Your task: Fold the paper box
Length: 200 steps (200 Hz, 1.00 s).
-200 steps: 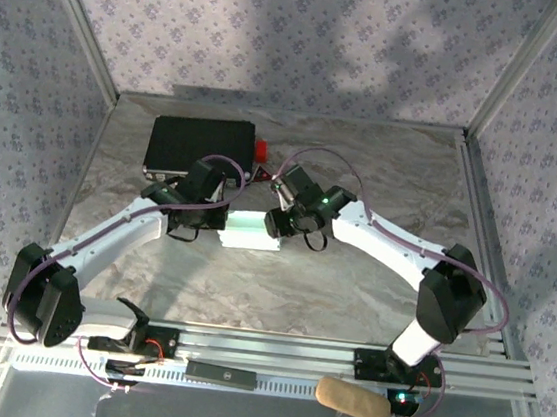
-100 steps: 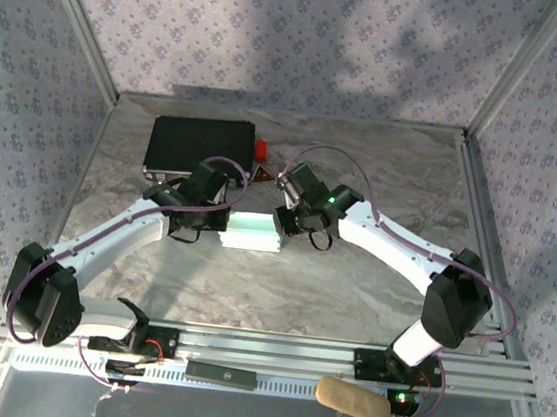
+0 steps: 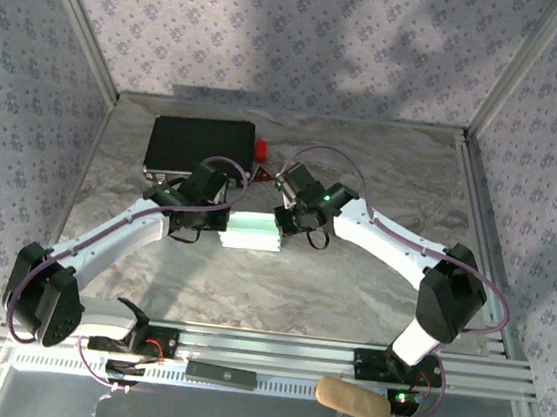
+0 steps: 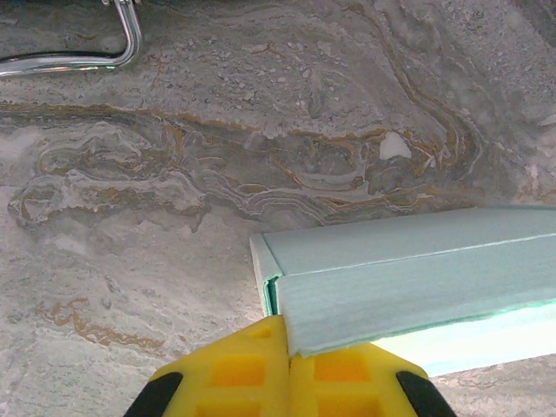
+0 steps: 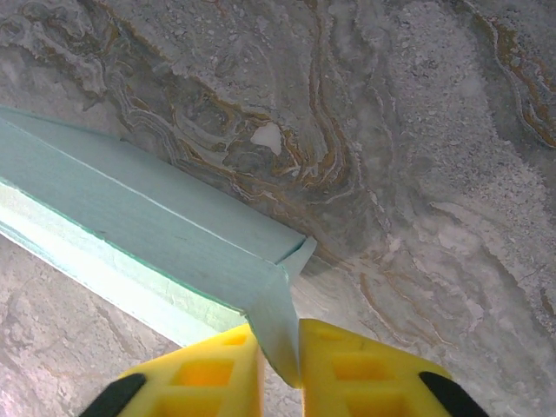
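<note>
Left gripper (image 4: 288, 343), seen from its wrist camera: the two yellow pads (image 4: 226, 373) are pressed together at 6 o'clock in the view, pinching the lower corner of the paper box (image 4: 408, 287), whose pale blue-green panels run away toward 3 o'clock with a folded edge standing upright just above the pads. Right gripper (image 5: 278, 343), seen from its own wrist camera: the fingers (image 5: 356, 365) are still closing on a narrow end flap of the paper box (image 5: 148, 226), the flap dropping into the slit between them while the body of the box stretches toward 9 to 10 o'clock. In the overhead view the left gripper (image 3: 219, 220) meets the box at its 9 o'clock end and the right gripper (image 3: 282, 224) at its 3 o'clock end (each arm curving in from its own side). The paper box (image 3: 252, 231) is held up, partly folded, above the middle of the marbled table (image 3: 350, 287), between the two grippers. A black case (image 3: 200, 144) with a red part (image 3: 261, 149) sits at about 11 o'clock from the box, near the far edge.
</note>
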Each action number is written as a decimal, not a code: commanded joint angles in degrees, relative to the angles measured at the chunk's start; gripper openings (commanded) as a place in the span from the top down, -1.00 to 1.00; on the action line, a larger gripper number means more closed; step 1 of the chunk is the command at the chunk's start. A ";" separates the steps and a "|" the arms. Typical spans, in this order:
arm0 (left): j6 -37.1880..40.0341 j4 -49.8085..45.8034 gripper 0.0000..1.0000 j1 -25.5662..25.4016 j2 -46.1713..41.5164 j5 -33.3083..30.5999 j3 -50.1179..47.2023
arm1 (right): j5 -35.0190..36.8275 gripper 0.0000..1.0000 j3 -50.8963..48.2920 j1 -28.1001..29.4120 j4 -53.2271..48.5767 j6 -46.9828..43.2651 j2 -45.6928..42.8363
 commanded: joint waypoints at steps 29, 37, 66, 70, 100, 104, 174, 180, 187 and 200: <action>-3.73 -0.51 1.00 -1.16 -0.78 0.05 1.31 | 4.48 0.84 4.45 2.02 -3.90 6.52 1.81; -4.05 -0.48 1.00 -1.40 -0.76 0.14 1.50 | 4.89 0.87 4.68 2.10 -4.39 7.73 2.15; -4.88 -0.44 1.00 -2.51 -0.81 -0.56 1.97 | 5.03 0.92 5.02 2.29 -4.47 10.54 2.93; -4.99 -0.50 1.00 -2.64 -0.91 -0.65 2.02 | 5.04 0.93 5.20 2.28 -4.55 10.74 3.03; -5.83 0.06 1.00 -3.51 -0.79 -1.13 1.79 | 5.19 0.95 6.73 2.40 -5.83 12.78 4.25; -5.91 0.14 1.00 -3.61 -0.78 -1.09 1.72 | 5.16 0.95 7.03 2.43 -6.00 13.05 4.36; -7.00 0.66 1.00 -4.50 -0.61 -1.42 2.06 | 7.09 0.95 8.90 2.94 -7.84 16.34 5.61; -7.02 0.72 1.00 -4.50 -0.61 -1.35 2.04 | 7.31 0.95 8.75 2.97 -7.75 16.55 5.60; -7.13 0.80 1.00 -4.59 -0.61 -1.40 2.02 | 7.44 0.95 8.42 3.11 -7.34 16.36 5.48; -7.21 0.84 1.00 -4.65 -0.56 -1.40 1.93 | 8.64 0.95 7.68 3.75 -6.58 16.08 5.15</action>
